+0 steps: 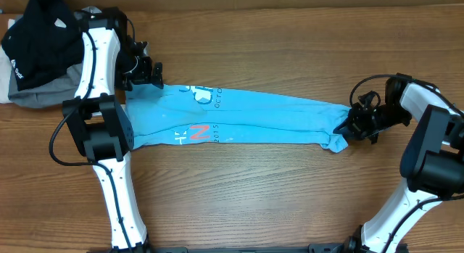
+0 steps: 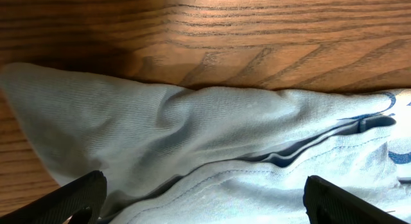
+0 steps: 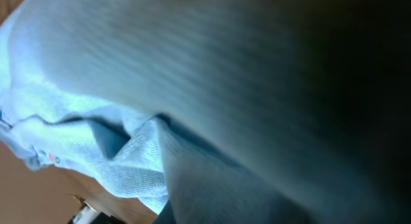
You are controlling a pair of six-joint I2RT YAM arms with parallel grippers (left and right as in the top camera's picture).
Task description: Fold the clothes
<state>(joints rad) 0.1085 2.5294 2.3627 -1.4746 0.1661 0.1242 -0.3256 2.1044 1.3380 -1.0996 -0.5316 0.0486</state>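
Thin sky-blue T-shirt (image 1: pixel 246 117) lies stretched as a long band across the table (image 1: pixel 254 198); soft and light, it is probably best pinched at hem corners. Left gripper (image 1: pixel 151 77) stands spread over its far-left corner. Right gripper (image 1: pixel 348 127), at its right end, is closed on the cloth, holding it.

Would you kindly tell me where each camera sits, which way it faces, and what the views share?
Overhead: fixed above the table, facing straight down at the T-shirt lying between the left gripper and right gripper; both arms show.
Left wrist: on the left arm, facing down at the T-shirt's edge and wood; its black fingertips show, wide apart.
Right wrist: on the right arm, close against blurred blue fabric; no fingers visible.
Shared: all see the T-shirt.
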